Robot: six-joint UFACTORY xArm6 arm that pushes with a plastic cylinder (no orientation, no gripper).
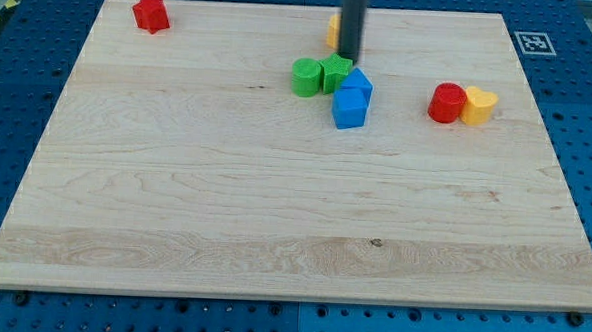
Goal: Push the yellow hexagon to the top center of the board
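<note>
The yellow hexagon (333,30) sat near the desk's (174,201) top centre, mostly hidden behind my tip (348,56). No claw existed. The block looked light, rigid, slippery; push its flat side.

You get bright, even light from above across the wooden board (274,215), with no glare on it. Blocks throw only short, soft shadows at their bases. The picture is slightly soft overall, and the dark rod (352,18) looks blurred.

Red block (151,14) top left, 2 green blocks (318,76) — 2 blue blocks (351,98) touching, red cylinder (446,103), yellow block (479,106)
</note>
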